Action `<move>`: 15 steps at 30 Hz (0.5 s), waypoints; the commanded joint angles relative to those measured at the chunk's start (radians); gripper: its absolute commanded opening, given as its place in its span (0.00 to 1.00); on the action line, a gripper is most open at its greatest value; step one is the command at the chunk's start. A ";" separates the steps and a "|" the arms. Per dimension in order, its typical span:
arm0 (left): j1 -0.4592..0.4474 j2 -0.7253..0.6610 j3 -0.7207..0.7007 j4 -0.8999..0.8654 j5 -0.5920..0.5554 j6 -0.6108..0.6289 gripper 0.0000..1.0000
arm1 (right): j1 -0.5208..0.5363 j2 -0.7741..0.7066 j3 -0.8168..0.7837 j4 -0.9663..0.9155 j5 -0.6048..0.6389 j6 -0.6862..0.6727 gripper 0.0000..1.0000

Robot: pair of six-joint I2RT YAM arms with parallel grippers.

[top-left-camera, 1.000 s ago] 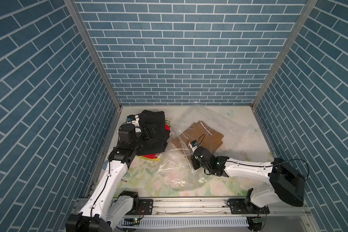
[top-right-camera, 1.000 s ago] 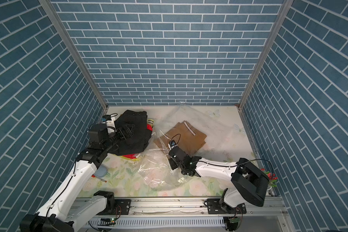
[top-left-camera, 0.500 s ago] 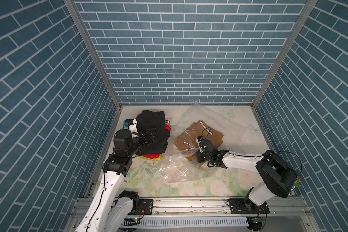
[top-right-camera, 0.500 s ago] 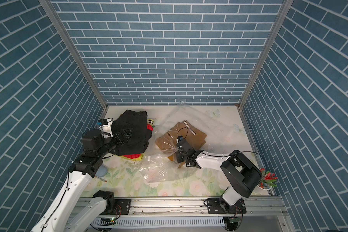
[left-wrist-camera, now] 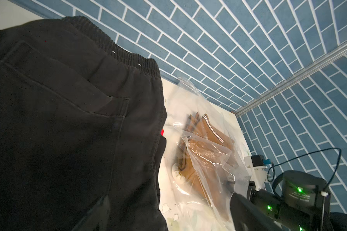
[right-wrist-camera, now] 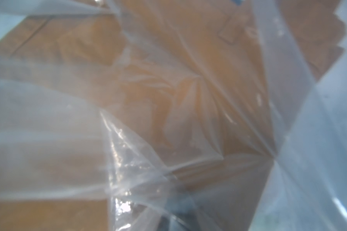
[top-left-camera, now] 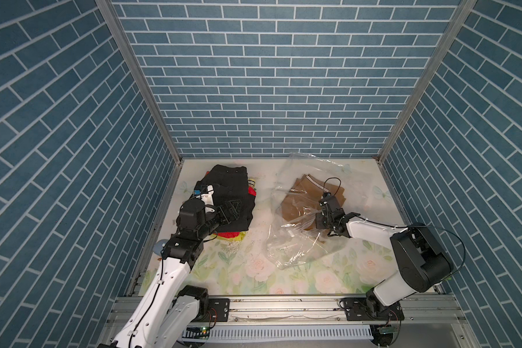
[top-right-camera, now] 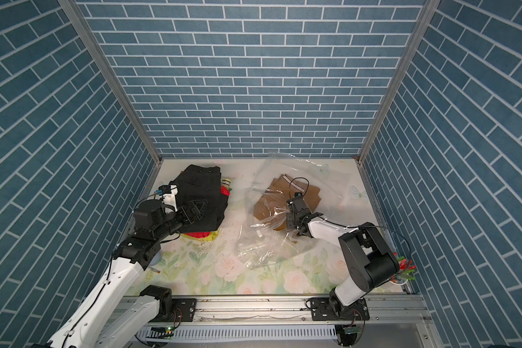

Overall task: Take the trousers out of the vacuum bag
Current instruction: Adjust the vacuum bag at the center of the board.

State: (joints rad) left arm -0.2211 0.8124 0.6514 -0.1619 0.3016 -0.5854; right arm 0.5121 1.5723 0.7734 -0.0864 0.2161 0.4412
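The ochre brown trousers (top-left-camera: pixel 305 195) (top-right-camera: pixel 273 200) lie inside the crinkly clear vacuum bag (top-left-camera: pixel 296 244) (top-right-camera: pixel 262 247) at the back right in both top views. My right gripper (top-left-camera: pixel 319 218) (top-right-camera: pixel 290 221) is shut on a bunch of the bag's film over the brown cloth (right-wrist-camera: pixel 188 70). The film (right-wrist-camera: pixel 48 140) fills the right wrist view. At the left, black trousers (top-left-camera: pixel 229 189) (left-wrist-camera: pixel 68 120) top a pile with red and yellow ones (top-left-camera: pixel 231 235). My left gripper (top-left-camera: pixel 231 211) (top-right-camera: pixel 193 209) hovers open over that pile and holds nothing.
Blue brick walls close in three sides. A metal rail (top-left-camera: pixel 284 307) runs along the front. A small grey-blue object (top-left-camera: pixel 159 247) lies by the left wall, and red and green clips (top-right-camera: pixel 404 266) sit at the right edge. The right arm (left-wrist-camera: pixel 300 196) shows in the left wrist view.
My right gripper moved back and to the right over the brown trousers and closed on the bag film, dragging the bag with it. The left arm drew back slightly, still open.
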 commanded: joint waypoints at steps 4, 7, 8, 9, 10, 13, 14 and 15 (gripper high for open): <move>-0.120 0.037 -0.027 0.072 -0.080 -0.035 0.99 | -0.062 -0.064 0.004 -0.108 0.081 0.004 0.06; -0.185 0.061 -0.023 0.081 -0.131 -0.048 1.00 | -0.060 -0.129 -0.018 -0.087 0.041 -0.015 0.06; -0.205 0.067 -0.021 0.085 -0.145 -0.052 1.00 | -0.058 -0.163 -0.035 -0.071 0.005 -0.028 0.06; -0.223 0.073 -0.021 0.090 -0.157 -0.057 1.00 | -0.053 -0.192 -0.048 -0.061 -0.021 -0.041 0.06; -0.238 0.078 -0.021 0.095 -0.165 -0.062 1.00 | -0.043 -0.222 -0.059 -0.061 -0.032 -0.047 0.06; -0.290 0.094 -0.028 0.114 -0.190 -0.079 0.99 | 0.011 -0.307 -0.081 -0.071 -0.063 -0.072 0.06; -0.313 0.102 -0.030 0.121 -0.199 -0.084 1.00 | 0.034 -0.331 -0.085 -0.077 -0.076 -0.077 0.06; -0.339 0.111 -0.030 0.125 -0.209 -0.089 1.00 | 0.057 -0.354 -0.087 -0.085 -0.090 -0.079 0.06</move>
State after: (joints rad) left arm -0.5095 0.9085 0.6350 -0.0761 0.1413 -0.6525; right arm 0.5228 1.2736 0.6971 -0.1539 0.1741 0.3996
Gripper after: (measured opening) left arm 0.997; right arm 0.063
